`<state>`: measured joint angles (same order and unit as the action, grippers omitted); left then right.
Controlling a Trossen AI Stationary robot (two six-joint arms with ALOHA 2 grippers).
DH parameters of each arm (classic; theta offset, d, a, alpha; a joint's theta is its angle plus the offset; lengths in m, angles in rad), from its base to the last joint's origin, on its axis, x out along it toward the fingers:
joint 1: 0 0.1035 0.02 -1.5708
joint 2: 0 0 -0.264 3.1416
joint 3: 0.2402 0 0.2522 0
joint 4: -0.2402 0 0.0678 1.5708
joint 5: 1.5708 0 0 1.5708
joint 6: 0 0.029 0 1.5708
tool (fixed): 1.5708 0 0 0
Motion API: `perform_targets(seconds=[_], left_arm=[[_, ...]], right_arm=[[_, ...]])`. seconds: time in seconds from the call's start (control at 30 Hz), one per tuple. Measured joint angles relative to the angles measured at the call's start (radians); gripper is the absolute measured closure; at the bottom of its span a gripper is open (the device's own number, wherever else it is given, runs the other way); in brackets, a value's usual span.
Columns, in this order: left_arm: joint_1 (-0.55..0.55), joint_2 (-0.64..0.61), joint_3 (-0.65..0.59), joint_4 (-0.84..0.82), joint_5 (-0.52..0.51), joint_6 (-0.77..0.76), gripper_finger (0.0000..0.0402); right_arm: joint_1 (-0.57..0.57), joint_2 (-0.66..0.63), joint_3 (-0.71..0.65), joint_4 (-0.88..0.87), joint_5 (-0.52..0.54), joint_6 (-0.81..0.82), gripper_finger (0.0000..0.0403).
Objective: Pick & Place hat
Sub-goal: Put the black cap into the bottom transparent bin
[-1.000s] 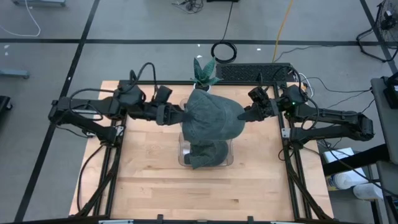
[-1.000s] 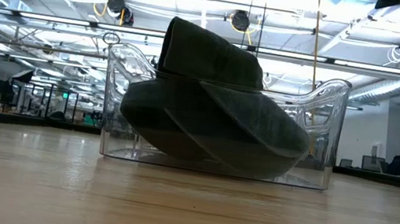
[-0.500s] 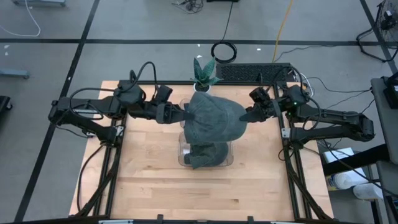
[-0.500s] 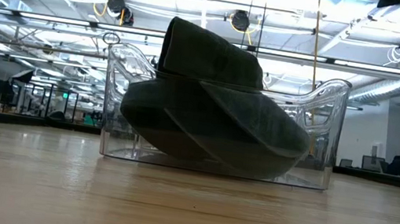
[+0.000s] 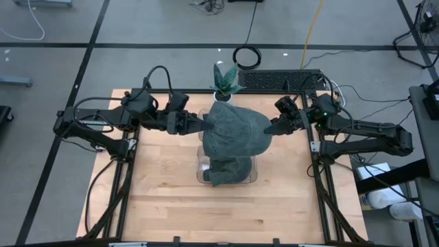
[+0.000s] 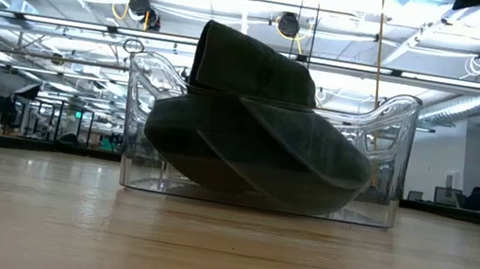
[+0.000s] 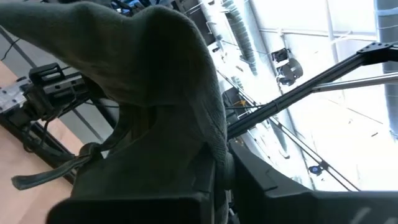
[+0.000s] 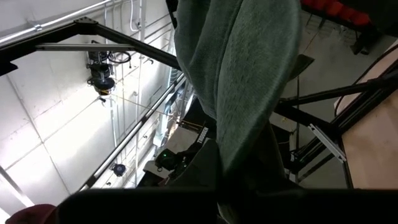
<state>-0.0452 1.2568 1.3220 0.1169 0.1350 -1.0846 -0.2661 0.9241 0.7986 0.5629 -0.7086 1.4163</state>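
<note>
Wooden table [image 5: 164, 206]: left gripper [image 5: 203, 124], right gripper [image 5: 271, 127] jaws clenched on hat [image 5: 236, 130] edges, above clear bin [image 6: 392, 138].

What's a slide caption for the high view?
Both end effectors, left and right, pinch a green hat above a clear bin.

A light wooden table [image 5: 164, 199] carries a clear plastic bin [image 6: 388, 166] and a small potted plant [image 5: 225, 80]
</note>
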Motion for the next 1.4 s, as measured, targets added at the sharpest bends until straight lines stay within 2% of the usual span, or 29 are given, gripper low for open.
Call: perform_targets(seconds=[0.2,0.37,0.53,0.7,0.9,1.07,1.23,1.4], left_arm=[[0.000,0.000,0.000,-0.007,0.000,-0.015,0.0374],[0.000,0.000,0.000,-0.021,0.012,0.002,0.0374],[0.000,0.000,0.000,0.016,0.014,0.006,0.0374],[-0.010,-0.001,0.000,0.059,0.016,0.008,0.0374],[-0.037,-0.001,0.000,0.058,0.009,0.003,0.0374],[-0.059,-0.001,0.000,0.056,-0.043,0.023,0.0374],[-0.082,0.020,0.000,0.027,-0.127,0.025,0.0374],[-0.091,0.078,-0.001,0.029,-0.149,0.009,0.0374]], right_arm=[[0.000,0.000,0.000,0.007,0.000,-0.050,0.0382],[-0.011,-0.011,0.000,0.010,-0.007,-0.095,0.0325],[-0.085,-0.057,0.000,-0.032,-0.113,-0.073,0.0261],[-0.161,-0.104,0.000,-0.038,-0.158,-0.069,0.0225],[-0.260,-0.131,0.000,-0.044,-0.218,0.038,0.0214],[-0.312,-0.159,0.000,-0.043,-0.261,0.100,0.0214],[-0.354,-0.186,0.000,-0.042,-0.264,0.151,0.0214],[-0.395,-0.196,0.000,-0.045,-0.273,0.148,0.0216]])
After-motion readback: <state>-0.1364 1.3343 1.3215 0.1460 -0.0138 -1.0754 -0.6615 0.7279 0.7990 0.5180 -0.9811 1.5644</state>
